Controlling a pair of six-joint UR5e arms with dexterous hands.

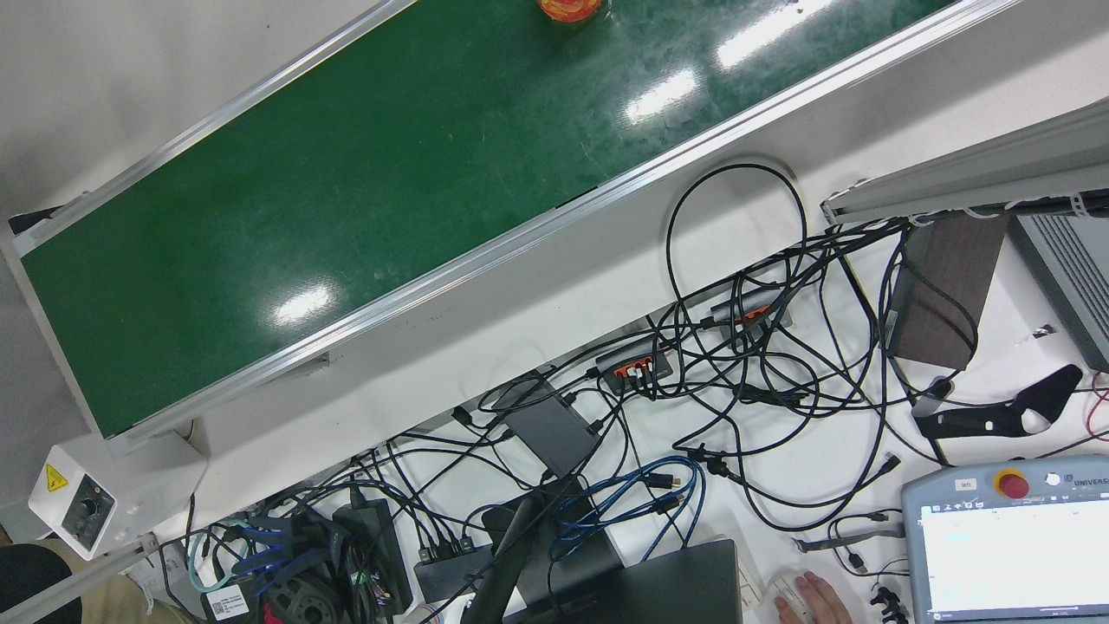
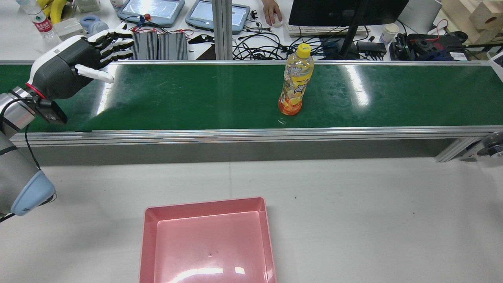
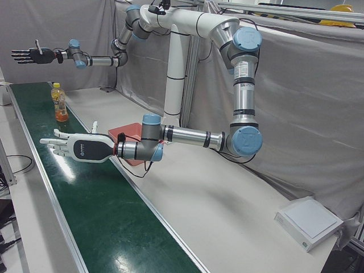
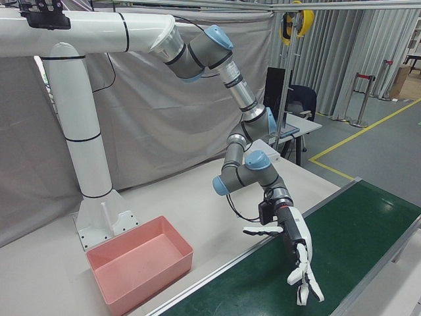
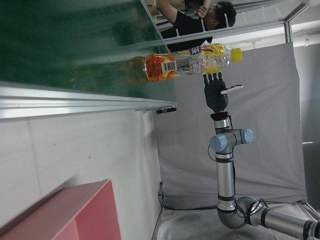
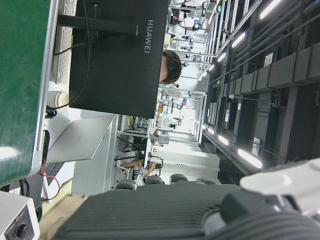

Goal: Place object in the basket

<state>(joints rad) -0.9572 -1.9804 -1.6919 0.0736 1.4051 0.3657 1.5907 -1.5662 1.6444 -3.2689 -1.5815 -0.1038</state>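
While the bottle point(image 2: 295, 84) stands upright on the green belt point(image 2: 196, 98), nothing is done yet: the pink basket point(image 2: 206, 243) on the table point(image 2: 353, 204) holds nothing. The left robot hand point(image 2: 84, 59) hovers over the belt's left end, fingers spread and empty, well apart from the bottle. The right robot hand point(image 3: 34, 55) is raised, fingers apart, empty. Nothing blocks the way; cables point(image 1: 736, 364) lie beyond the belt.
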